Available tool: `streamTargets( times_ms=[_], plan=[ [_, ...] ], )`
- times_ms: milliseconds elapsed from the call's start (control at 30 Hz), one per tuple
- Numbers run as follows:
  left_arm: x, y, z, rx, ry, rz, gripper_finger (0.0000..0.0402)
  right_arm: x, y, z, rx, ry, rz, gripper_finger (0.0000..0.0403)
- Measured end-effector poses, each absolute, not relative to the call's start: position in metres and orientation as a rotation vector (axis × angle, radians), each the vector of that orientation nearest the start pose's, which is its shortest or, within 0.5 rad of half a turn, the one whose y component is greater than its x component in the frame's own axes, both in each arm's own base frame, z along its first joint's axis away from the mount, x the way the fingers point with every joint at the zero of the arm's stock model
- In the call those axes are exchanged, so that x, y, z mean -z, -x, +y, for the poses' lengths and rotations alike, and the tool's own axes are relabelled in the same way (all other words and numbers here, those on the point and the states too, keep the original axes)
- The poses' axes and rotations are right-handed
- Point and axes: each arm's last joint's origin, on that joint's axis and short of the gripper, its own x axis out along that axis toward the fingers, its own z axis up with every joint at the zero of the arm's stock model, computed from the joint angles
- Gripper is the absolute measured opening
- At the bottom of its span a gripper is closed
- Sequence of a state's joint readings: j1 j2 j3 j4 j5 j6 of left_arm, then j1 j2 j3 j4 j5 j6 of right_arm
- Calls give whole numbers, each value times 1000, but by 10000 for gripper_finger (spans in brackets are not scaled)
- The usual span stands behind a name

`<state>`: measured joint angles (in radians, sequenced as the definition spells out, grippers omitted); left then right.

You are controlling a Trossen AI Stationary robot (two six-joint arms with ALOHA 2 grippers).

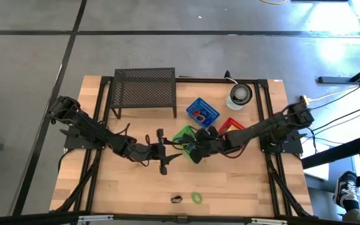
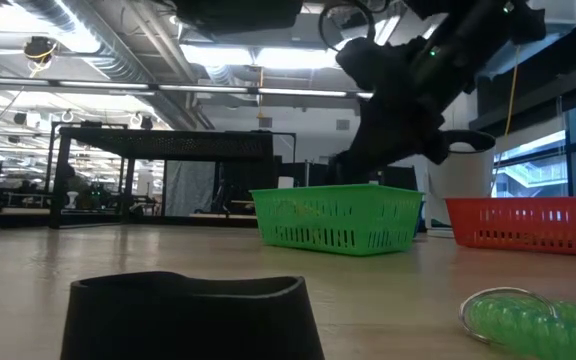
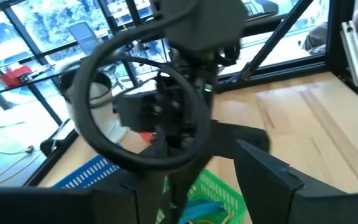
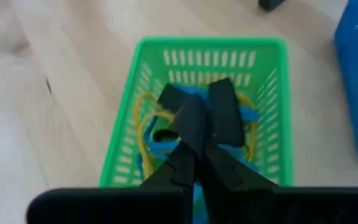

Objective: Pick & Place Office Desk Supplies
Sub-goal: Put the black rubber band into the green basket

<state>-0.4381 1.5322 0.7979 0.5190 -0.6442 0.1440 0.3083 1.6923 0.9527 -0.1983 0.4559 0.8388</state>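
Green basket (image 1: 185,135): the landmark, mid-counter; blue and yellow loops lie in it (clearest in the right wrist view).
Right gripper (image 4: 197,121): directly over the green basket, fingers closed on a black strap-like item, tips just above the loops.
Left gripper (image 1: 163,152): just beside the green basket on its left-arm side, fingers spread and released; a large black loop of arm cable hangs in front of them in the left wrist view, and I cannot tell whether it touches a finger.
Other baskets: a blue basket (image 1: 202,112) beyond the green basket toward the mesh rack (image 1: 144,89), a red basket (image 1: 230,124) on its right-arm side.
Loose supplies: a green coiled loop (image 1: 196,198) and a small dark ring (image 1: 176,199), well apart from the green basket at the counter's near edge.
Step in hand, as I judge it: dropping the black ring into the green basket.
Doing it well: centre the item over the basket's opening before withdrawing, lift the right gripper straight away (no sideways drag that could snag the rim), and keep both arms from colliding.
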Motion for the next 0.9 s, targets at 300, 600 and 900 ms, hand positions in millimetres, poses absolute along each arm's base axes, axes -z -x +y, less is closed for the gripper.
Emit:
streamTargets(
  times_ms=[300, 600, 900],
  plan=[
    [-228, -297, -120, -218, -259, 204, 182, -163, -321, 90, 472, -459, 742, 23],
    [-228, -297, -120, -218, -260, 206, 182, -163, -321, 91, 459, -466, 749, 86],
    [-228, -297, -120, -218, -260, 206, 181, -162, -321, 92, 418, -481, 778, 158]
  ],
)
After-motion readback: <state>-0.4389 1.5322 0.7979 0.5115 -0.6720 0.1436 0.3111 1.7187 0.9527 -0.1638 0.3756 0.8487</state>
